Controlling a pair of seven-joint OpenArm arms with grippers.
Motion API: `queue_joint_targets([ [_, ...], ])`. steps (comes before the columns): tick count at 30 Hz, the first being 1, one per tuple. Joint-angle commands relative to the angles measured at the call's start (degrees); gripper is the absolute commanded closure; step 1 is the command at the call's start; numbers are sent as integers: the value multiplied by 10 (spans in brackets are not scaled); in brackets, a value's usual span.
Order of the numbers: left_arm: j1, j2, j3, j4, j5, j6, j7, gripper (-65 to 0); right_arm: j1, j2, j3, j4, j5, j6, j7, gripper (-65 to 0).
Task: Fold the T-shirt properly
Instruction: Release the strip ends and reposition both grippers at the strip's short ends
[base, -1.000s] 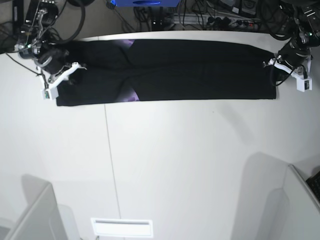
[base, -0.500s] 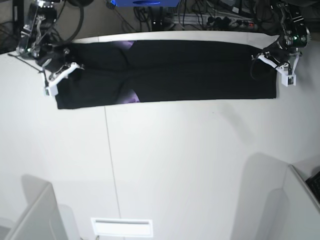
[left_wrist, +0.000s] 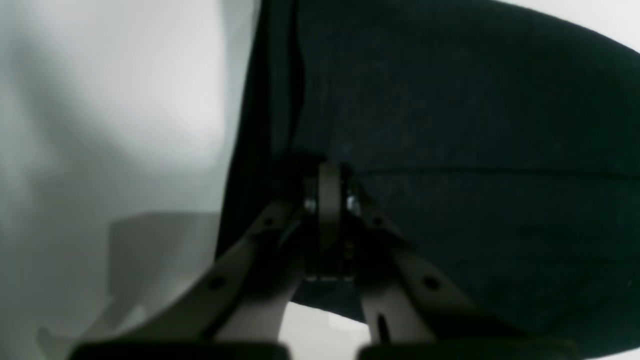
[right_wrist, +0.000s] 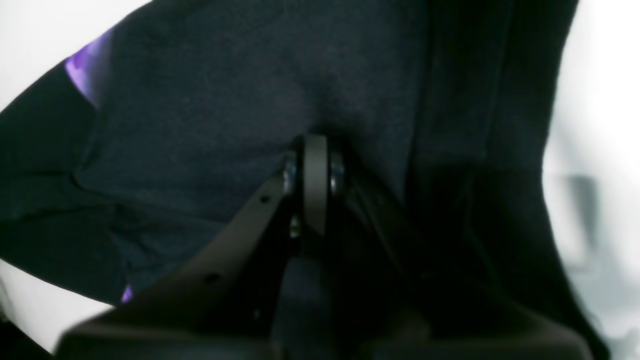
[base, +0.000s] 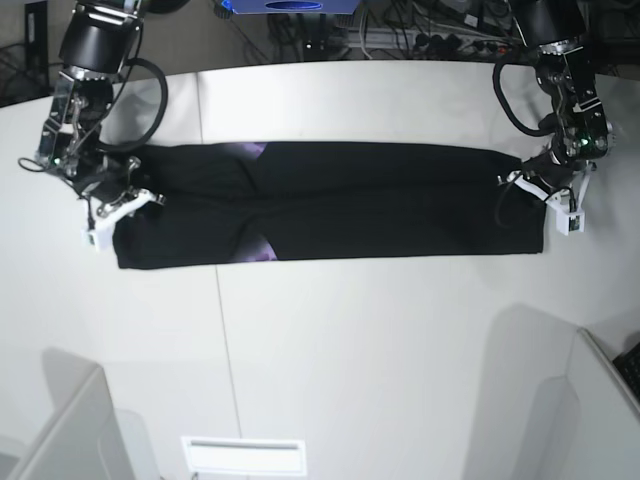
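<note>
Both pincers, left gripper (base: 533, 186) and right gripper (base: 118, 203), appear clenched on opposite ends of the folded T-shirt (base: 340, 200), on the table (base: 380, 340).

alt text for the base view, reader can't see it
A black T-shirt, folded into a long horizontal strip, lies on a white table. The right gripper pinches its left end and the left gripper its right end; purple print shows near the middle.
</note>
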Motion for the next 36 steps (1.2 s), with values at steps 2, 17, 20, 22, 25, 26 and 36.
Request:
queue_joint_targets([
  [2, -5, -9, -5, 55, -4, 1, -10, 0, 3, 7, 2, 57, 7, 1, -9, 0],
  [17, 70, -37, -225, 176, -230, -50, 97, 0, -65, -38, 3, 305, 9, 4, -70, 0],
  [20, 99, -42, -246, 180, -232, -66, 96, 0, -78, -51, 3, 309, 9, 5, -68, 0],
  [22, 107, -41, -256, 178, -232, -83, 96, 0, -83, -53, 3, 308, 9, 5, -67, 0],
  [25, 128, -39, -272, 181, -233, -113, 96, 0, -85, -56, 2, 308, 9, 5, -68, 0],
  [26, 134, -39, -275, 181, -232, -122, 96, 0, -85, -61, 2, 309, 9, 5, -70, 0],
  [36, 139, -40, -274, 166, -232, -145, 95, 0, -136, -65, 6, 334, 7, 91, -67, 0],
])
